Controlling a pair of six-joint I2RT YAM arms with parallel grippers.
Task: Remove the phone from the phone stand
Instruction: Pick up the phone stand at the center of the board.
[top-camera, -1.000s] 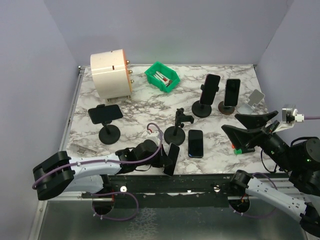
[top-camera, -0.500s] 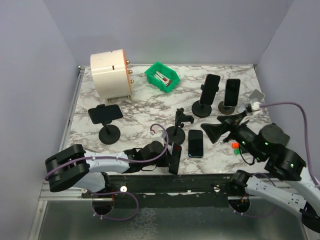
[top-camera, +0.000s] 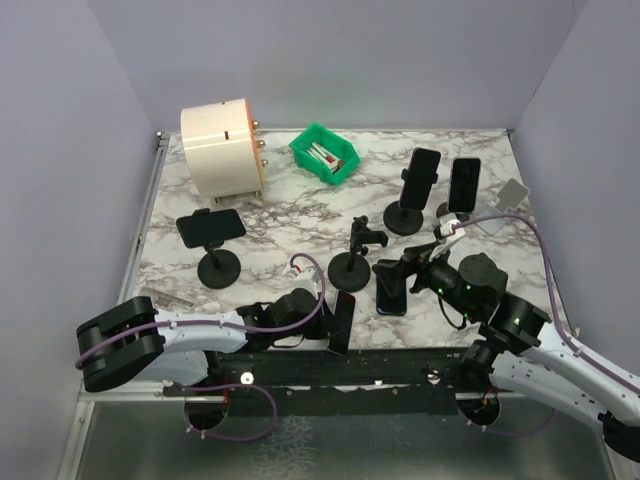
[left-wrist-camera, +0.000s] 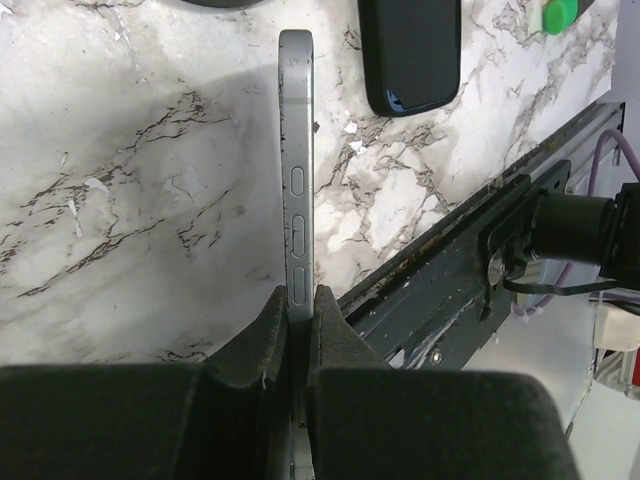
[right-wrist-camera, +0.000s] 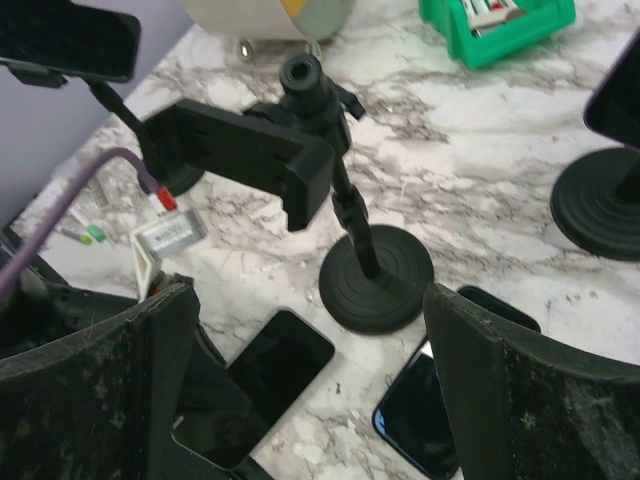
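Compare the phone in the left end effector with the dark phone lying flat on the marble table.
The grey-edged slim phone is held edge-on, side buttons showing; the dark glossy phone lies flat, screen up. The grey-edged one is clamped in the shut left end effector; the dark one rests free on the white marble table. Neither phone is in a stand.

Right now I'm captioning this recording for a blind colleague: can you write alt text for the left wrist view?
The left claw is shut on a grey phone held edge-on, its side buttons facing the camera, over a marble table. A second phone lies flat on the marble beyond it.
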